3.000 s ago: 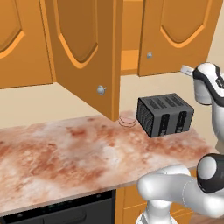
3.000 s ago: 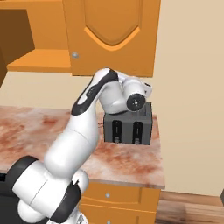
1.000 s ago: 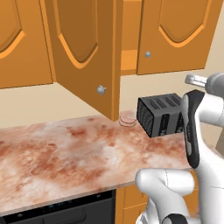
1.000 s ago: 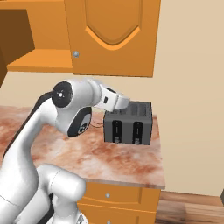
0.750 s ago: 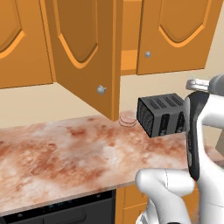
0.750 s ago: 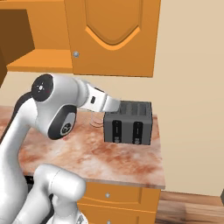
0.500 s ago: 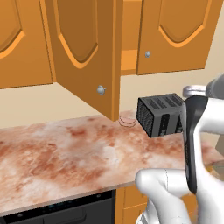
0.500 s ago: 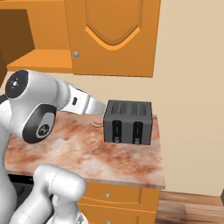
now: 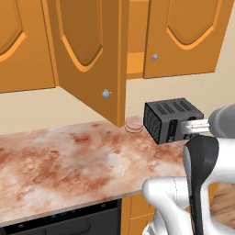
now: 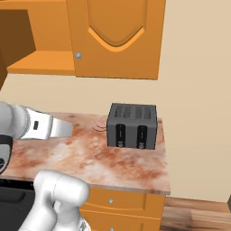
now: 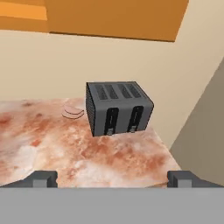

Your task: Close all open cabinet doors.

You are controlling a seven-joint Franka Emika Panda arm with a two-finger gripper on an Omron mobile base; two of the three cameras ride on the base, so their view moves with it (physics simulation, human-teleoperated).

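- Above the marbled counter (image 9: 69, 160), one wall-cabinet door (image 9: 87, 55) stands swung out toward the room, its round silver knob (image 9: 106, 94) at the lower free edge; the neighbouring door (image 9: 183, 34) at about 2 o'clock from it lies flat against its cabinet.
- Low over the counter's right end, the gripper (image 11: 112, 178) faces a black four-slot toaster (image 11: 118, 107); its two dark fingertips (image 11: 43, 178) sit far apart at the bottom corners of the hand view, so the hand is spread wide and holds nothing.
- Judged step: the approach. The hand is well below and to the right of the open door and has not touched it.
- The next move calls for lifting the hand and swinging it toward 10 o'clock, to get onto the door's outer face and push it shut.
- Seen from the left base camera, the open door's full face and knob are plain; the right base camera shows instead the open shelf (image 10: 43, 61) beside the closed door (image 10: 119, 36).
- A pale pink item (image 11: 73, 112) lies at 9 o'clock of the toaster; too small to name.
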